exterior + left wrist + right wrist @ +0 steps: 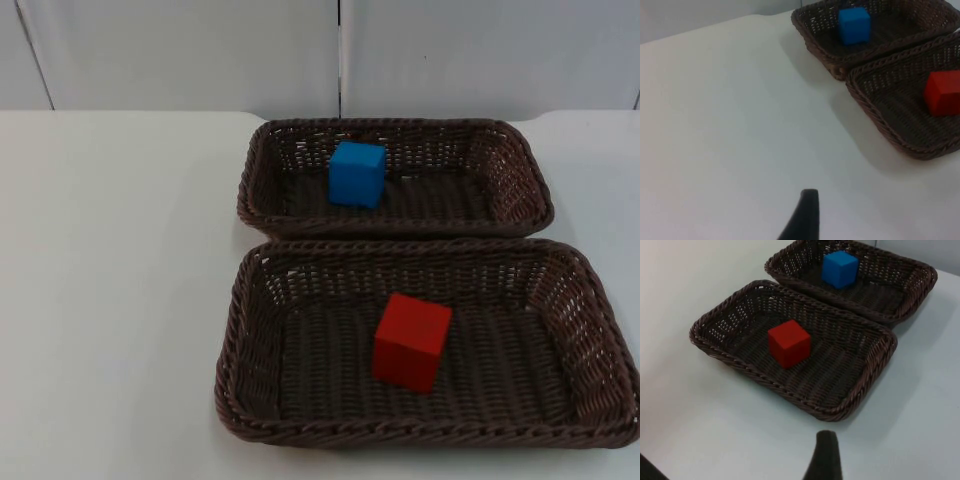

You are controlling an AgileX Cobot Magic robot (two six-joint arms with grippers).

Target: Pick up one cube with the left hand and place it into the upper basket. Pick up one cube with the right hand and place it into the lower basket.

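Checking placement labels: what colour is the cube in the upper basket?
Blue. The cube in the upper basket shows best in the top view.

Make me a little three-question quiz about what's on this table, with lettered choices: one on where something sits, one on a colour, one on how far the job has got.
1. Where is the blue cube?
A. In the basket nearer the wall
B. On the bare table
C. In the basket nearer the camera

2. What colour is the cube in the nearer basket?
A. Green
B. Red
C. Yellow

3. How do the cubes stand with respect to the job?
A. Both lie outside the baskets
B. One is gripped in a pincer
C. Each rests in its own basket

Answers:
1. A: the blue cube lies inside the upper basket, next to the grey wall.
2. B: the red cube sits on the floor of the lower basket.
3. C: one cube lies in each basket, nothing touching them; both arms wait back from the baskets.
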